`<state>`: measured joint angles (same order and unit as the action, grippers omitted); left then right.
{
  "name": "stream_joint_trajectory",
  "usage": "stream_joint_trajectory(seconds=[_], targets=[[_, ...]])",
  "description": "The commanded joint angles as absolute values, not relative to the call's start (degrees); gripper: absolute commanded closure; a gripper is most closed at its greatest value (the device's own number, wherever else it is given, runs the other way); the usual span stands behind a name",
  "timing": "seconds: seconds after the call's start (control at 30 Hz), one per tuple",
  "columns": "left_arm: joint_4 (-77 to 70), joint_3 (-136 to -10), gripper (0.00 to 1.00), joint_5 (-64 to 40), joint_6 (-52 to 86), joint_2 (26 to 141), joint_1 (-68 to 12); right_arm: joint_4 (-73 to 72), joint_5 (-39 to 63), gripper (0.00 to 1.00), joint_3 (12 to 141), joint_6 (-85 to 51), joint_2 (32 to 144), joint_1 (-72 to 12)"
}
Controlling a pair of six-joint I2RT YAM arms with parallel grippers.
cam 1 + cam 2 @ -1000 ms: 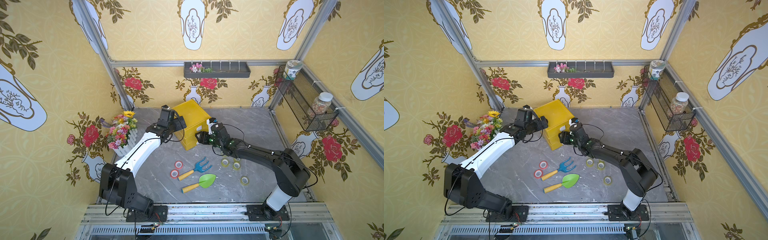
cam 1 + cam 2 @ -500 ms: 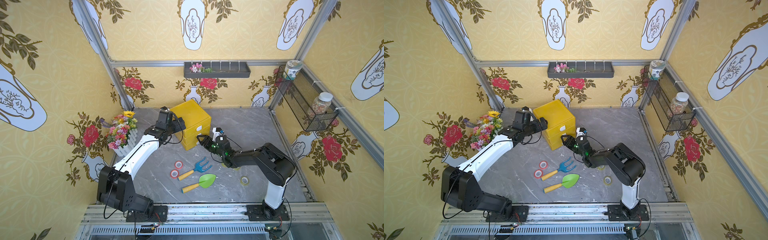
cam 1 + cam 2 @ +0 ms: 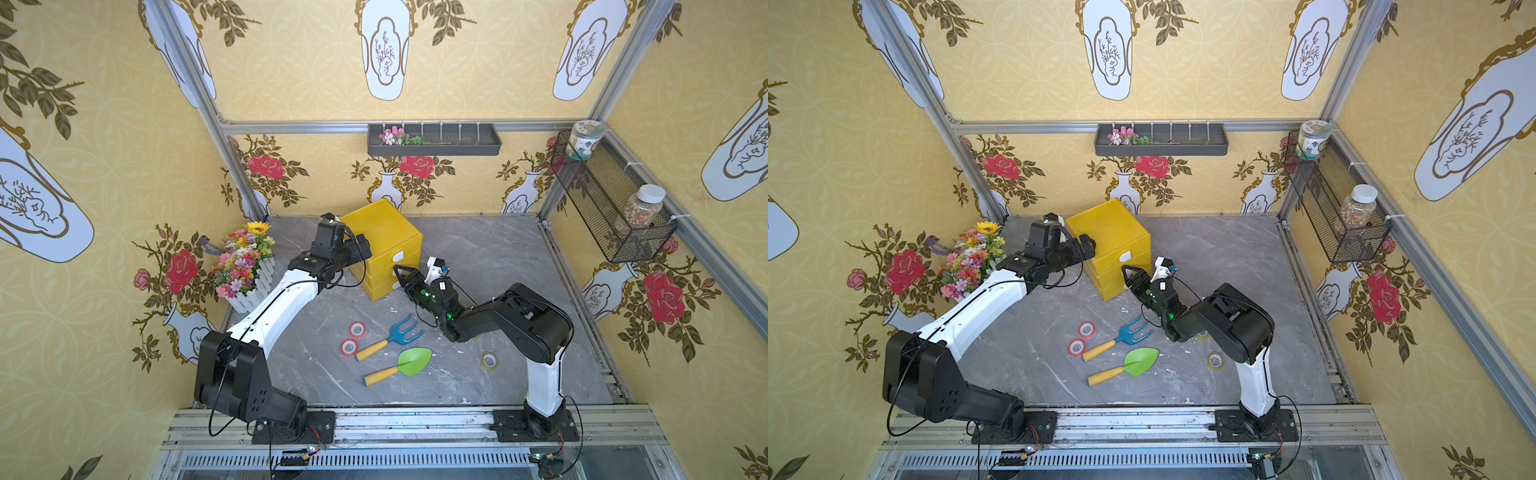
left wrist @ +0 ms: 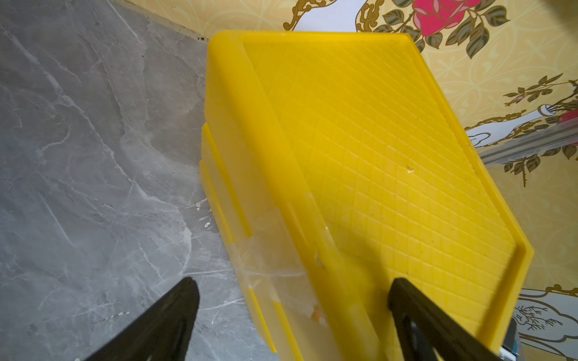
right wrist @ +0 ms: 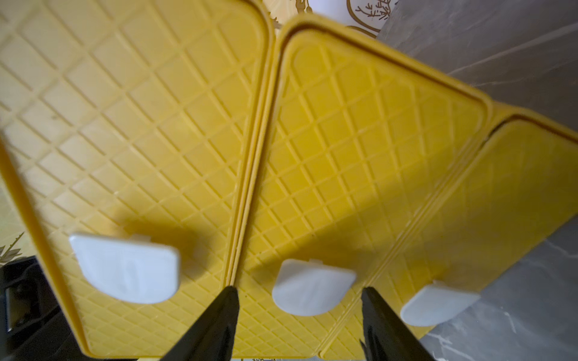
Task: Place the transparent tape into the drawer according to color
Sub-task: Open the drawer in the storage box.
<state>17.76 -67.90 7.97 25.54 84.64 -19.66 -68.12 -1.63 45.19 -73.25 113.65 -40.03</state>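
Observation:
The yellow drawer cabinet (image 3: 384,239) stands at the back of the grey floor, its three drawers pushed in. My left gripper (image 4: 291,283) is open and straddles the cabinet's upper side edge (image 4: 281,187); it also shows in a top view (image 3: 360,249). My right gripper (image 5: 298,290) is open at the drawer fronts. Its black fingers (image 5: 215,322) stand either side of the middle drawer's white handle (image 5: 312,287), apart from it. Two red tape rolls (image 3: 357,329) (image 3: 349,347) lie left of the toy tools. One yellowish tape roll (image 3: 489,360) lies by the right arm.
A blue toy fork (image 3: 392,337) and a green toy trowel (image 3: 401,366) lie mid-floor. A flower pot (image 3: 245,266) stands at the left wall. A wire basket (image 3: 602,208) with jars hangs on the right wall, and a grey shelf (image 3: 434,141) hangs on the back wall.
The right arm has folded its elbow back and now covers the spot where two yellowish rolls lay. Its gripper stays at the drawer fronts. The left gripper has barely moved.

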Motion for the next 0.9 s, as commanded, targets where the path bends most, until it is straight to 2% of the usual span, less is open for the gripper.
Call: stream_joint_trajectory(seconds=[0.0, 0.4, 0.63, 0.87], targets=[[22.2, -67.2, 0.00, 7.9, 24.6, 85.3, -19.5, -72.4, -2.8, 0.35, 45.5, -73.9, 114.0, -40.1], [22.1, -67.2, 0.01, 7.5, 24.5, 85.6, -19.5, -73.0, -2.0, 0.43, 47.6, -74.2, 116.5, -39.3], [22.1, -67.1, 0.01, 7.3, 24.5, 85.8, -19.4, -72.8, -1.8, 0.57, 47.2, -74.1, 116.6, -39.1], [22.1, -67.2, 0.01, 7.4, 24.5, 86.0, -19.4, -73.5, -1.6, 0.61, 45.4, -74.1, 115.6, -39.3]])
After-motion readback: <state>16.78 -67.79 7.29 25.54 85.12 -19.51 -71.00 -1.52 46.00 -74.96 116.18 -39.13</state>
